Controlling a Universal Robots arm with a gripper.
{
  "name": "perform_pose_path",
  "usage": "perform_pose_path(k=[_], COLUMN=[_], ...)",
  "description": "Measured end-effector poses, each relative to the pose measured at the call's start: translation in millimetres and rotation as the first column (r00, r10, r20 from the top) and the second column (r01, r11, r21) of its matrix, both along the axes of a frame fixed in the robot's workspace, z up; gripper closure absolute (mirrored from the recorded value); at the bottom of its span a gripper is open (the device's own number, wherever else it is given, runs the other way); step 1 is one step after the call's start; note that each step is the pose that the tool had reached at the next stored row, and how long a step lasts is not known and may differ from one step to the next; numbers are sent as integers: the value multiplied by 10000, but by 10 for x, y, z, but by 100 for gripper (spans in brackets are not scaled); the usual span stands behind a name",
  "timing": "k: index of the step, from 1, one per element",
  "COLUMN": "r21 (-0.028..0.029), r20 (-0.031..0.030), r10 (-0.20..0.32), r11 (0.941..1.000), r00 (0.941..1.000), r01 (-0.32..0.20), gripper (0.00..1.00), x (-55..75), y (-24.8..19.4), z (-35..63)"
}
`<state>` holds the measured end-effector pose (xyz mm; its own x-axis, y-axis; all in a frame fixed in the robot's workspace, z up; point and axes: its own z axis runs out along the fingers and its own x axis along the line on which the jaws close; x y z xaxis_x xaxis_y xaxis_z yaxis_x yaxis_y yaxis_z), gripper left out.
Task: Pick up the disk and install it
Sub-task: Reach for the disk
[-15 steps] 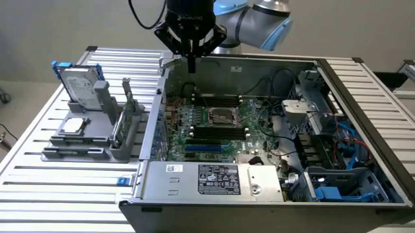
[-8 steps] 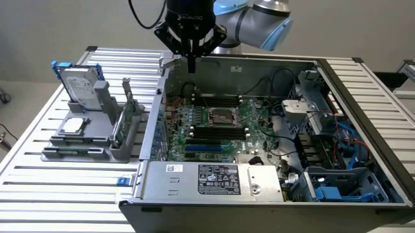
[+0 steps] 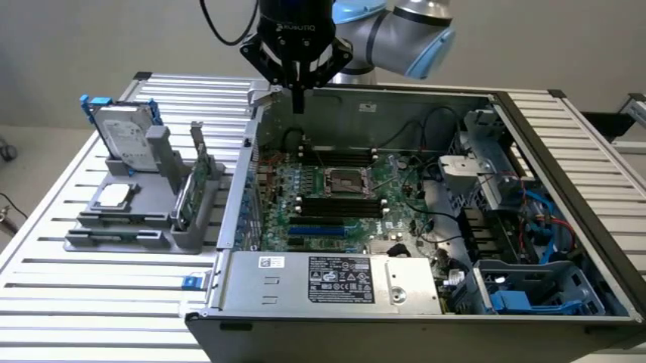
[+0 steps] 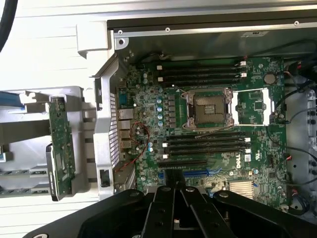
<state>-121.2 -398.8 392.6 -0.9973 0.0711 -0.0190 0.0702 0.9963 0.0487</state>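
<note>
Gripper seemingly closed, empty, over case; disk upright in stand

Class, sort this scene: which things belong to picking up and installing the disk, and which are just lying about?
Job: disk, upright in the grey holder; gripper, over the open computer case.
Lying about: processor chip; green circuit card.

One disk, one green card, perhaps one chip, one computer.
</note>
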Motion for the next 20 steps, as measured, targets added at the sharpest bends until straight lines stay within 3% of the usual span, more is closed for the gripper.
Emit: perform_pose_path(k=[20], r21=[0], r20=[0], r10=[0], r11=[10000], r00=[10000], r01=[0], gripper=[89], x=[0], y=[0], z=[0])
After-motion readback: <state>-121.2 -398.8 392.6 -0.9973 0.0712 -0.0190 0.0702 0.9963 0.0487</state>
